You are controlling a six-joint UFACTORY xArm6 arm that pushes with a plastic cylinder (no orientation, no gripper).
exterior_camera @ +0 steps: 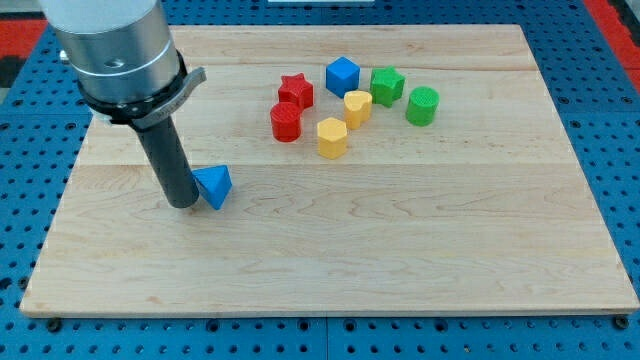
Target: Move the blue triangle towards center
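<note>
The blue triangle (pixel 214 185) lies on the wooden board (pixel 400 250), left of the middle. My tip (pixel 181 203) rests on the board right against the triangle's left side, touching it or nearly so. The dark rod rises from there to the grey arm body at the view's top left.
A cluster of blocks sits at the upper middle: a red star (pixel 295 90), a red cylinder (pixel 286 122), a blue cube (pixel 342 75), two yellow blocks (pixel 357 107) (pixel 332 138), a green star-like block (pixel 387 85) and a green cylinder (pixel 422 105).
</note>
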